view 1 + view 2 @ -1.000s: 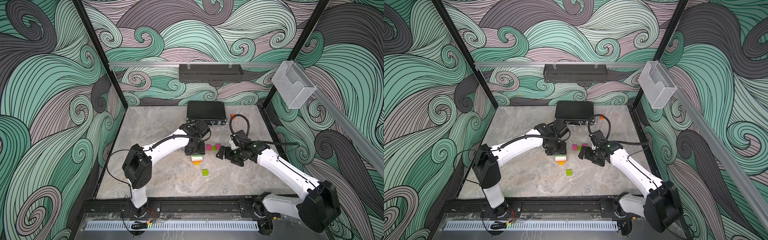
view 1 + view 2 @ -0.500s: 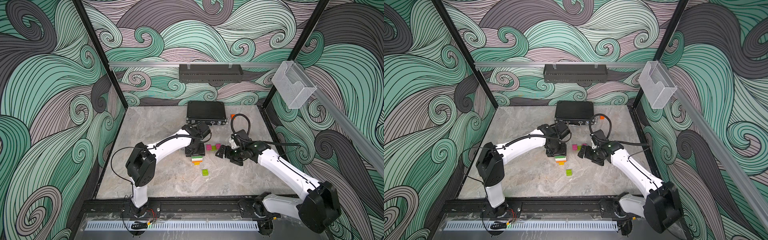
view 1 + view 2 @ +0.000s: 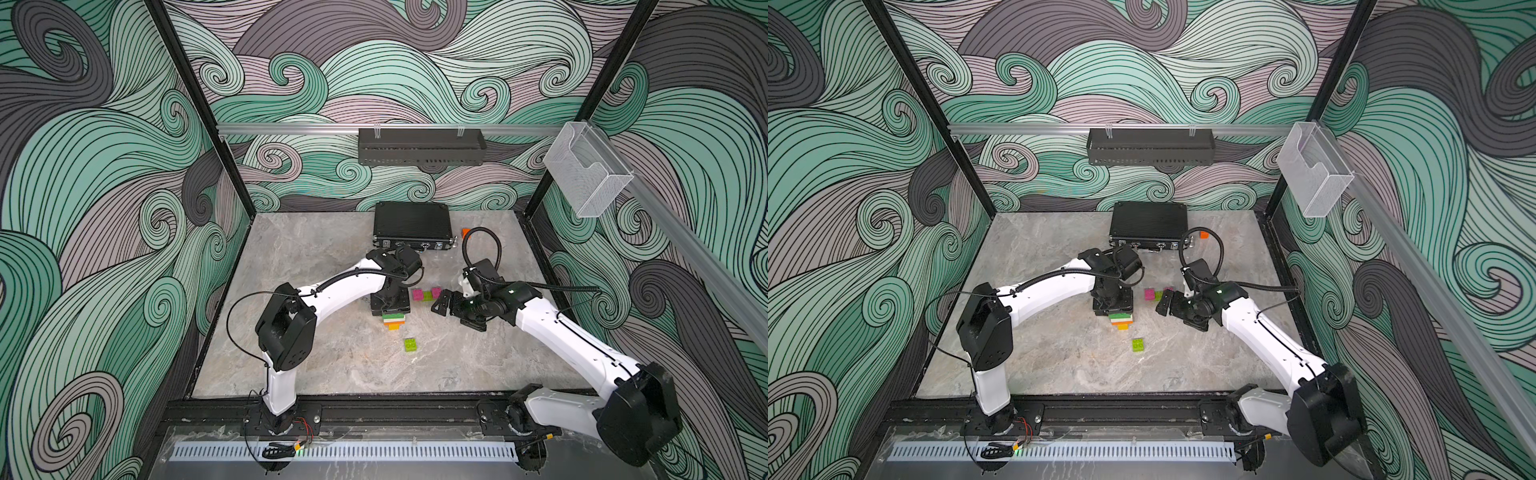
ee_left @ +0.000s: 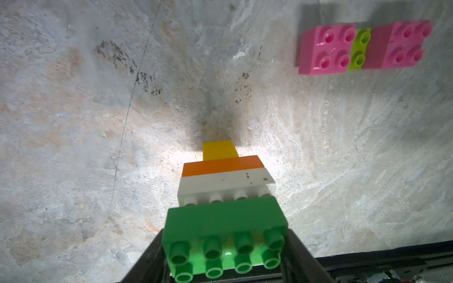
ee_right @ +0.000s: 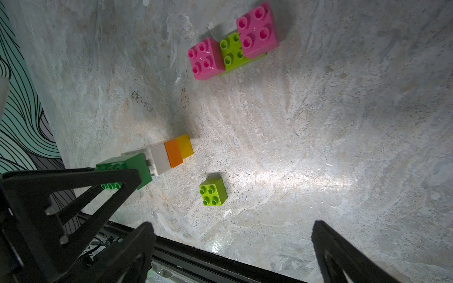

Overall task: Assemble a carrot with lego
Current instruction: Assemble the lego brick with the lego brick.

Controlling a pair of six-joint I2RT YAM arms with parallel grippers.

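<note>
The carrot [image 3: 393, 321] is a partial stack of three joined bricks near the centre of the bench [image 3: 332, 365]. In order from the tip they are the yellow brick [image 4: 220, 150], orange brick [image 4: 220, 165] and white brick [image 4: 225, 183]; the dark green brick [image 4: 224, 215] is held just above them, not yet pressed on. A row of white studs shows between the white and dark green bricks. The yellow end points down at the bench surface; whether it touches cannot be told.

The left gripper [image 4: 225, 242] is clamped on the dark green brick, with one of its fingers [image 4: 297, 257] against each short side. In both top views the gripper points down from above the stack.

A lime brick [image 5: 231, 50] lies flanked by two pink bricks [image 5: 206, 58], all in contact. This group is just beside the carrot, toward the rear and right, between the two grippers. Whether the pink bricks are pressed onto the lime one cannot be told.

A loose lime brick [image 3: 411, 344] stands studs up near the carrot, toward the front edge and apart from it.

The right gripper [image 3: 451, 309] is near the pink group on its right side. Its jaws stand wide apart with nothing between them.

A black case [image 3: 411, 226] lies flat at the rear edge. A small orange cube [image 3: 465, 231] sits just beside it, toward the rear right corner.
</note>
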